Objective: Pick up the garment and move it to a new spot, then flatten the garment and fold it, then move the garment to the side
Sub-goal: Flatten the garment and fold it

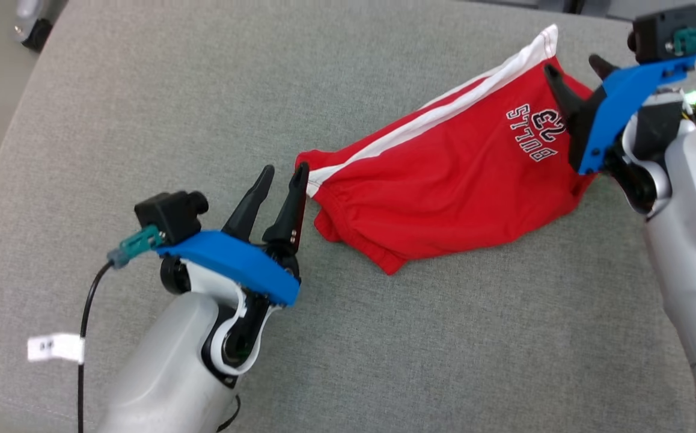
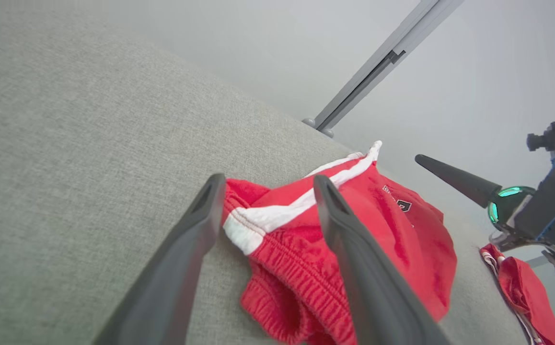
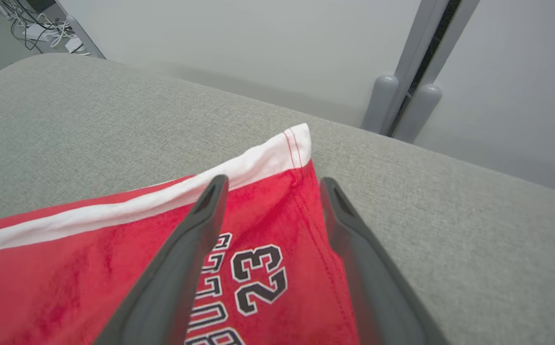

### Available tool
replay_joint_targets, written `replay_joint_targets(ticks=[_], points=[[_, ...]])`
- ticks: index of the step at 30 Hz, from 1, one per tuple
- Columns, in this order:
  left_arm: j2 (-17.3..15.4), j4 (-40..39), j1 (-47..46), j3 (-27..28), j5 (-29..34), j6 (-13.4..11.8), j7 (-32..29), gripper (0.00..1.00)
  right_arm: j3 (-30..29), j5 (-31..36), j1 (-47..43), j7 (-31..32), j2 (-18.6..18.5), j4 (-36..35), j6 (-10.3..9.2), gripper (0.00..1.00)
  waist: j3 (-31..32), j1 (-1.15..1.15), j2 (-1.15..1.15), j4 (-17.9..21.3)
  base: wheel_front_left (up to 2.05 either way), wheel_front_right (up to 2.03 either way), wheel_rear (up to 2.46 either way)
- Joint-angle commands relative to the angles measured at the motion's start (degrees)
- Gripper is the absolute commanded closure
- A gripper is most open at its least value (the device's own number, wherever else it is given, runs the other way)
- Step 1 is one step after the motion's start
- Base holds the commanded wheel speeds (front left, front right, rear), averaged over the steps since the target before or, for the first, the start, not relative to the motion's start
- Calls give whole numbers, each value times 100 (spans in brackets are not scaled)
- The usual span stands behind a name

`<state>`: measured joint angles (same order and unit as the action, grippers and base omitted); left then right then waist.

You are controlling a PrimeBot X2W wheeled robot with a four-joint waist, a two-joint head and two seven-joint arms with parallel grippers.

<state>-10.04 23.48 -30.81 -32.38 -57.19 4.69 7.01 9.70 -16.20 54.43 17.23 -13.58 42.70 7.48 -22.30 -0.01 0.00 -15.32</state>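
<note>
1. Head view: the garment (image 1: 444, 186) is a pair of red shorts with a white side stripe and a gathered elastic waistband. It lies rumpled on the grey fabric surface (image 1: 143, 90), slanting from the centre toward 1 o'clock.
2. The waistband end points to 8 o'clock, right at the tips of my left end effector (image 1: 286, 169). Its fingers are parted and grip nothing.
3. My right end effector (image 1: 571, 63) sits at 2 o'clock over the hem end, spread wide and empty.
4. Black letters outlined in white read "BULLS" with "23", upside down from the head. A white tag (image 1: 53, 347) on my left arm's cable at 8 o'clock is too small to read.
5. Left wrist view adds the waistband's ribbed gathers and the stitched end of the stripe, seen between my two fingers.
6. Right wrist view adds the hem stitching on the white corner at 12 o'clock, a grey post (image 3: 416, 72) at 1 o'clock, and cables (image 3: 42, 24) on the floor at 11 o'clock.
</note>
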Motion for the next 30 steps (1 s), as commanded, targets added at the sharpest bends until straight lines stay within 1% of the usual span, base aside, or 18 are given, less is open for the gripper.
replay_joint_targets(ticks=[1, 3, 6, 10, 14, 18, 24, 28, 30], points=[[-76, -37, 106, -18, 86, 30, 102, 0, 15, -67, -127, -14, -87, -29, 4, 0, 85, 1, 0, 33, 0, 0, 0], [-158, -100, 210, -11, 211, 40, 357, 0, 26, -212, -267, 2, -207, -73, 4, 0, 178, 1, 0, 1, 0, 0, 0], [-258, -120, 312, -28, 602, -26, 652, 0, -11, -389, -500, 52, -379, -120, 4, 0, 275, 1, 0, -69, 0, 0, 0], [-302, -179, 403, 106, 1179, -122, 802, 0, 2, -563, -640, 174, -597, -220, 4, 0, 271, 1, 0, -151, 0, 0, 0], [-139, -461, 569, 432, 1770, -142, 818, 0, -90, -464, -613, 358, -728, -80, 4, 0, 149, 1, 0, -270, 0, 0, 0], [7, -650, 765, 755, 2343, -145, 821, 0, -200, -292, -436, 438, -756, 94, 4, 0, -8, 1, 0, -412, 0, 0, 0], [290, -705, 1000, 1154, 2884, 67, 822, 0, -370, -2, -137, 479, -846, 518, 4, 0, -236, 1, 0, -713, 0, 0, 0], [425, -701, 1117, 1308, 3091, 161, 822, 0, -546, 120, -52, 432, -775, 797, 4, 0, -301, 1, 0, -810, 0, 0, 0], [479, -664, 1159, 1382, 3201, 213, 822, 0, -470, 183, -55, 546, -667, 988, 5, 0, -317, 1, 0, -834, 0, 0, 0]])
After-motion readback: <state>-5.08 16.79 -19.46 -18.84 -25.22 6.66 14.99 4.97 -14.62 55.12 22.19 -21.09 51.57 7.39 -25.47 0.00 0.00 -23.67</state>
